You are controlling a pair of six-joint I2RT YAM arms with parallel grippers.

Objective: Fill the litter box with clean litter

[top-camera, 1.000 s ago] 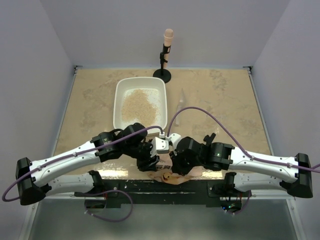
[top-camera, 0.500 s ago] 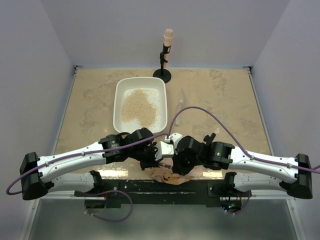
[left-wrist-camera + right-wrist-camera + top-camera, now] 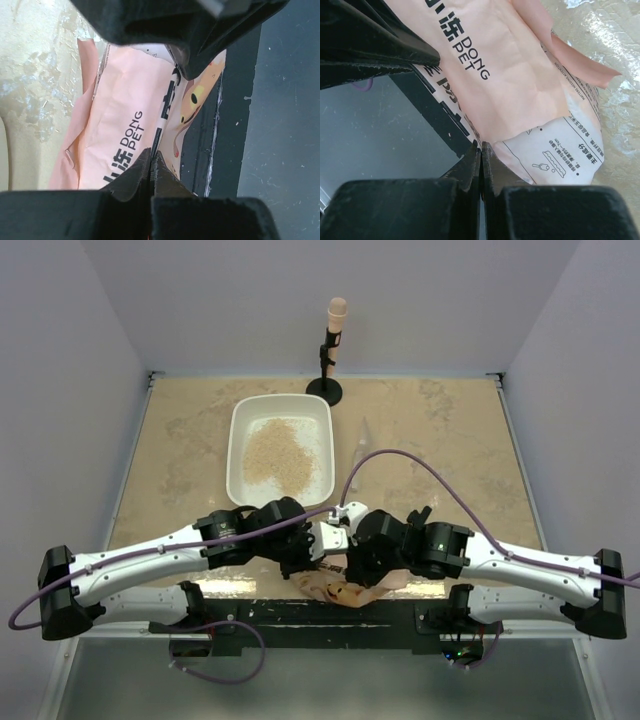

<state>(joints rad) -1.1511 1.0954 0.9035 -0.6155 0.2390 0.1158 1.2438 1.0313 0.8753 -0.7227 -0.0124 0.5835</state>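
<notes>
Litter box (image 3: 240,432), upper centre, holds a partial heap of clean litter (image 3: 276,454); left gripper (image 3: 151,159) and right gripper (image 3: 480,150) both clamp the pink bag (image 3: 127,120), seemingly readying a pour.

The left arm (image 3: 140,558) and right arm (image 3: 540,565) are white shells with black joints and black end blocks. A purple cable (image 3: 400,454) trails along each. The fingers (image 3: 130,180) are matte black.

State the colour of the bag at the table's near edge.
Pale peach-pink, with black lettering and a white panel. The bag shows best in the right wrist view.
</notes>
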